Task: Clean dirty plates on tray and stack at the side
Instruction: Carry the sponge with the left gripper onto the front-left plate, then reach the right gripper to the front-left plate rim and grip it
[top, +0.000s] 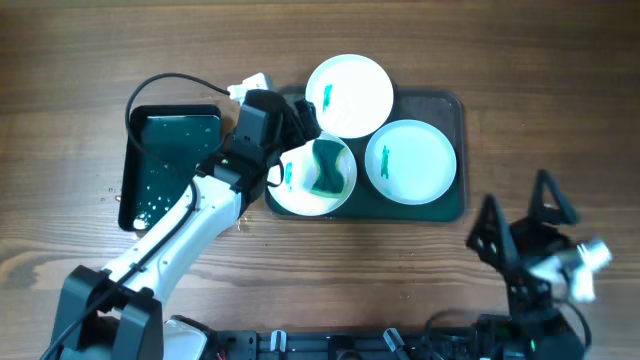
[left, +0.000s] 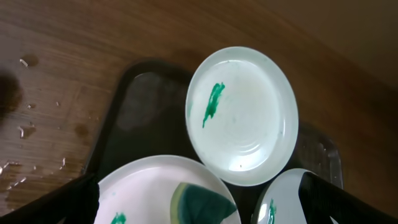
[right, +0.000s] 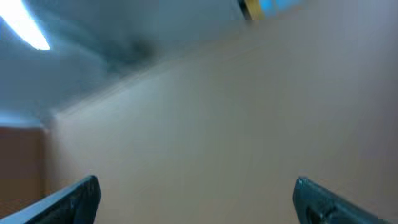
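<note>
**Item 1, tray** (top: 448, 108): dark green, mid-counter, a little toward the far edge. It carries all three plates, and I log none stacked at the side yet.

**Item 2, far plate** (top: 355, 85): nearest the counter's far edge, with a teal smear (top: 327, 97) left of its centre.

**Item 3, right plate** (top: 420, 165): toward the counter's right edge, smeared likewise.

**Item 4, near-left plate** (top: 298, 200): closest to the near edge. It has a smear by its left rim, and the sponge (top: 325, 170) lies on it.

**Item 5, sponge**: green. Its long axis runs roughly from near edge to far edge.

**Item 6, left gripper** (left: 199, 186): over the near-left plate with jaws wide. In my wrist view the sponge sits between the fingers and neither one touches it, so I judge it ungripped.

**Item 7, right gripper** (right: 196, 186): at the near right corner, pointing upward, jaws wide and empty.

**Item 8, black tray** (top: 180, 150): toward the left edge, wet with droplets.

**Note**: the left arm is much the nearer. The sponge lies just below its fingers, so my next move turns on closing across the sponge's short width.
</note>
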